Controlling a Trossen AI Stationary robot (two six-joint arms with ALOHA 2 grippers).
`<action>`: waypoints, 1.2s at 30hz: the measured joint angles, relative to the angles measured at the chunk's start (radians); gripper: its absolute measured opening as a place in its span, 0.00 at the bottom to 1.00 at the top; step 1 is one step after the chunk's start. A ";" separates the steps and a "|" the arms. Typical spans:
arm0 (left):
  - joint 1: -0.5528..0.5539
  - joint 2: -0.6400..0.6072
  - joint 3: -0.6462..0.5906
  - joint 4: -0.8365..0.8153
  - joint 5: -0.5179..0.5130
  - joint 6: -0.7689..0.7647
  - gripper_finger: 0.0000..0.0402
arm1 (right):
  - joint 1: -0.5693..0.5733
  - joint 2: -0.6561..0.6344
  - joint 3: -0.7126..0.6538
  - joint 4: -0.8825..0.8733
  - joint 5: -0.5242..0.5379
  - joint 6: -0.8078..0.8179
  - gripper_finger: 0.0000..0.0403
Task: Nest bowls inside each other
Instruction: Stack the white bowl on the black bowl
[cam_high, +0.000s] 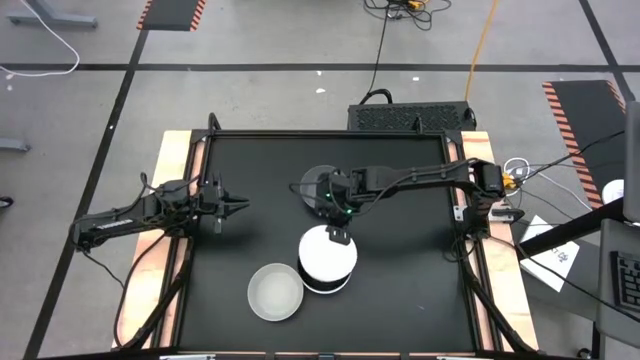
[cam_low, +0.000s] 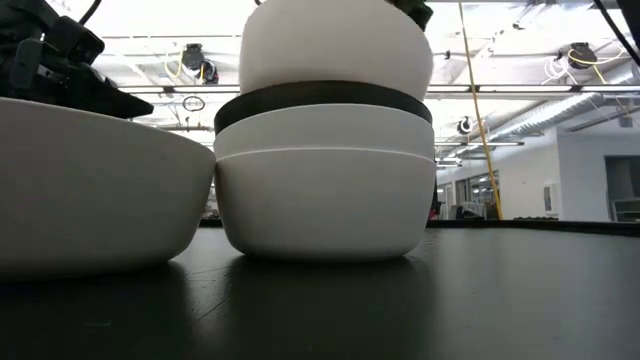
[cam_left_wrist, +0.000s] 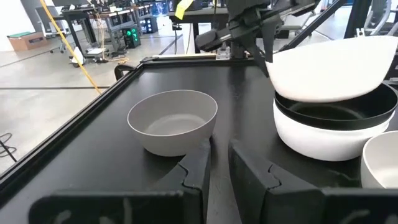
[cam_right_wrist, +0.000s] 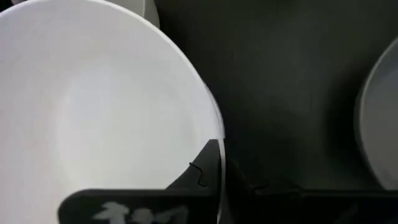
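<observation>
A stack of bowls (cam_high: 328, 268) stands at the table's near middle: white bowls (cam_low: 320, 200) at the bottom, a black bowl (cam_left_wrist: 348, 115) in them, and a white bowl (cam_left_wrist: 329, 68) on top. My right gripper (cam_high: 336, 234) is shut on that top bowl. A grey bowl (cam_left_wrist: 173, 121) rests on its base farther back, under my right arm. A pale bowl (cam_high: 275, 292) sits left of the stack. My left gripper (cam_left_wrist: 218, 167) hovers at the table's left, its fingers narrowly open, pointing at the grey bowl. My right gripper pinches the top white bowl's rim (cam_right_wrist: 214, 134) on its far side, one finger (cam_right_wrist: 208, 165) inside the bowl and the other outside. The fingers come from above, slanting down from the far side. The bowl sits tilted, its underside just above the black bowl.
The black table top (cam_high: 400, 290) has a raised frame (cam_high: 470, 270) around it. Bare surface lies right of the stack and between my left gripper and the grey bowl. My right arm (cam_high: 420, 178) reaches in from the right edge over the grey bowl.
</observation>
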 joint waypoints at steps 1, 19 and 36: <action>0.000 0.000 0.000 0.000 0.000 0.000 0.15 | 0.002 0.000 0.000 -0.001 0.000 0.007 0.00; 0.000 0.000 0.000 -0.002 0.010 -0.002 0.15 | 0.060 0.090 0.002 -0.086 0.102 0.084 0.00; 0.000 0.000 0.000 -0.005 0.010 -0.004 0.15 | 0.114 0.082 0.002 -0.119 0.290 0.109 0.00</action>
